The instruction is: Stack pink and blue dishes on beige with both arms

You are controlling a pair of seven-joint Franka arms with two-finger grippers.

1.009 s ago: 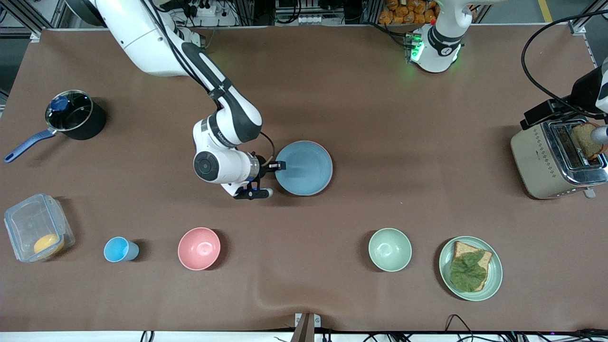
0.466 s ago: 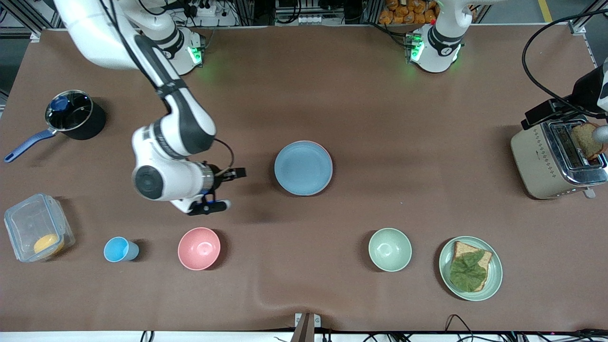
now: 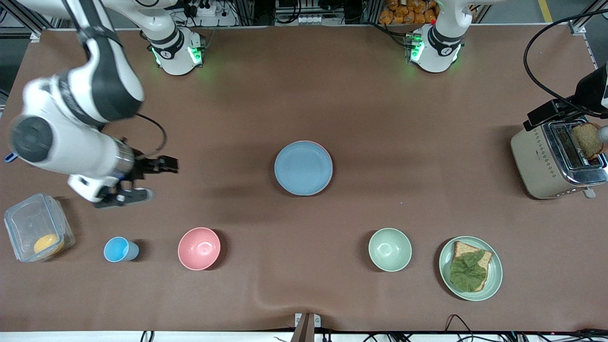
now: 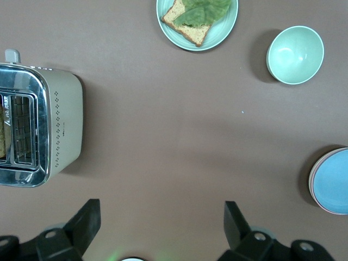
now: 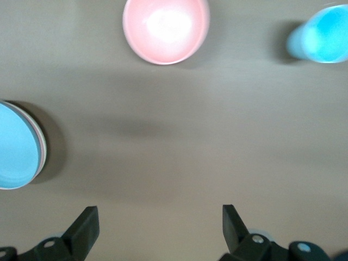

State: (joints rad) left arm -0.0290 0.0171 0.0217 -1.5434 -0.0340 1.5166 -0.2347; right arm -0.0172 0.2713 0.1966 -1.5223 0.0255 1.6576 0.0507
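- Blue plate (image 3: 303, 167) lies on top of a stack at the middle of the surface (image 3: 332, 95); a thin pink rim (image 3: 317, 142) peeks out beneath it, so the pink plate appears to sit under it.
- Beige plate cannot be made out; presumably it is hidden at the bottom of the stack.
- Right end effector (image 3: 164, 164) hangs over bare surface toward the right arm's end, well apart from the stack, fingers spread and empty, judged clear because stacking looks finished.
- Left end effector (image 4: 163, 228) waits above the toaster (image 3: 555, 159) near the left arm's edge, fingers apart, holding nothing.
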